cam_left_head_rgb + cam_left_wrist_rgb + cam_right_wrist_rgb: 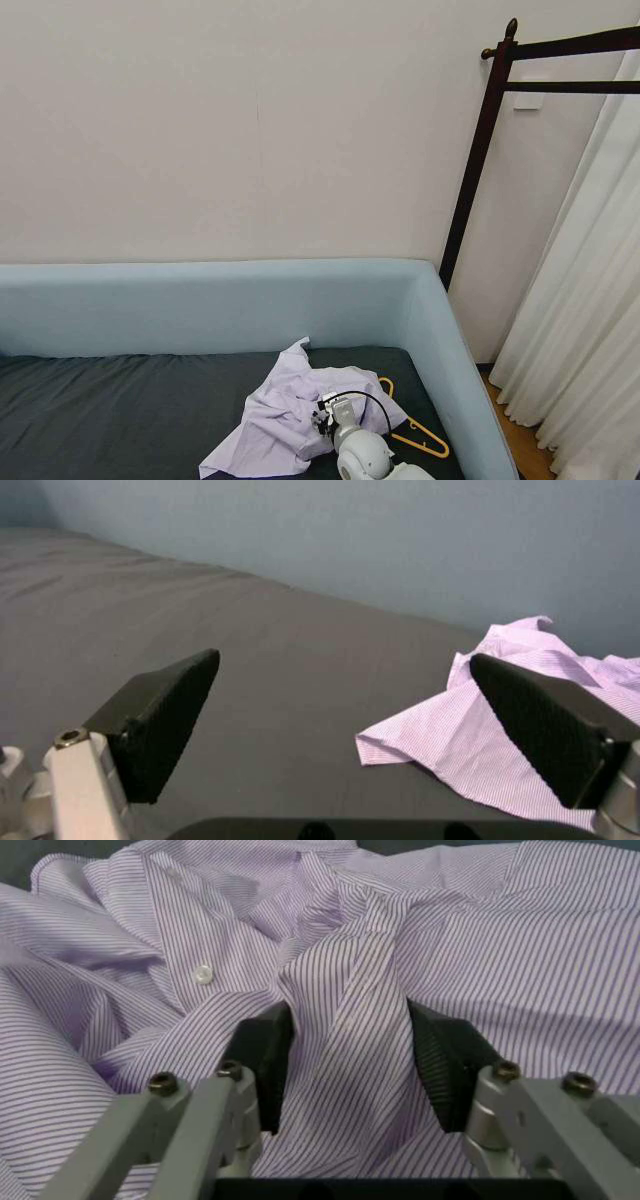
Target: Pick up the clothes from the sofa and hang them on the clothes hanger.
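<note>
Right wrist view | right gripper (350, 1057) half-buried closing on shirt (200, 915) | left gripper (345, 658) wide

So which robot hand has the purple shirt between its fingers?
The right gripper: a fold of the shirt lies between its closing jaws. The left gripper hangs open over the dark sofa seat.

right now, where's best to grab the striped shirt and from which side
Grip the striped shirt by the raised fold beside its button strip, coming down from above: it lies crumpled flat on the sofa cushion, so only a standing ridge can be pinched. The right tool is closing on that ridge; the left tool hovers open over bare cushion.
</note>
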`<state>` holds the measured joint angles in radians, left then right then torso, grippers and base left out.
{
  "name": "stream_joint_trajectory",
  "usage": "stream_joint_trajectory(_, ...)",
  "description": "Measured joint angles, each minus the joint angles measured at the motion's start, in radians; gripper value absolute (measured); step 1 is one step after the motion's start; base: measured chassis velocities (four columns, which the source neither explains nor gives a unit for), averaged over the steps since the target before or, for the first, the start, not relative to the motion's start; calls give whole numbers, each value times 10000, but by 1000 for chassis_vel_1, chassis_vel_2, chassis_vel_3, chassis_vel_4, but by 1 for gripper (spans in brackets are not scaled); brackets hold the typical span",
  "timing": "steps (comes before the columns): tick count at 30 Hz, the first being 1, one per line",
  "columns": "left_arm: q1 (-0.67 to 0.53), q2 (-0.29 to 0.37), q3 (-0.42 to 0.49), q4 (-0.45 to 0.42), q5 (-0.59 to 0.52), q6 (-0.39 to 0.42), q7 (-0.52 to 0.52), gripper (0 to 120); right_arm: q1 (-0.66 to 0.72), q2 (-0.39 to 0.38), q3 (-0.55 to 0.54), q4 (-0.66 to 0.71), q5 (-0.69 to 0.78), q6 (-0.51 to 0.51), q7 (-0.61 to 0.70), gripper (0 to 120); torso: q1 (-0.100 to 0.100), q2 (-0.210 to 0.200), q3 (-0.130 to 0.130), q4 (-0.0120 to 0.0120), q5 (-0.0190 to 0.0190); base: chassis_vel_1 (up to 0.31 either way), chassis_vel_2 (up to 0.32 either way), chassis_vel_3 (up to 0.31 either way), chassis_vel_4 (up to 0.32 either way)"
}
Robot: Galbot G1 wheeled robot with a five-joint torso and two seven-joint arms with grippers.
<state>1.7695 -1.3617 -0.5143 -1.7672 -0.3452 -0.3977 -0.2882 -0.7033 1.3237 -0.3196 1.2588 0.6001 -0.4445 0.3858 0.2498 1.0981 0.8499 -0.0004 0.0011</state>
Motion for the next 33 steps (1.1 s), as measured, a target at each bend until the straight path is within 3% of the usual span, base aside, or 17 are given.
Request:
stream_joint_trajectory(11, -32, -31, 15, 67, -9, -35, 16, 99, -73, -536, -126, 625, 54, 10, 18, 0, 0, 0, 0, 0, 0, 0, 0, 0, 0)
stream_joint_trajectory(24, -139, -89, 25, 157, -14, -9, 21, 99, 407, -1967, -257, 2785, 279, 511, -560, 0, -1, 0, 0, -2, 0, 0, 0, 0, 0)
stream_joint_trajectory(28, -198, -184, 52, 165, -8, 21, 22, 99, 1290, -2023, -436, 2799, 561, 965, -966, 0, -1, 0, 0, -1, 0, 0, 0, 0, 0)
stream_joint_trajectory(33, -204, -285, 24, 157, 0, 31, 22, 99, 3359, -1673, -846, 2137, 1344, 1539, -1483, 0, 0, -1, 1, 1, -1, 0, 0, 0, 0)
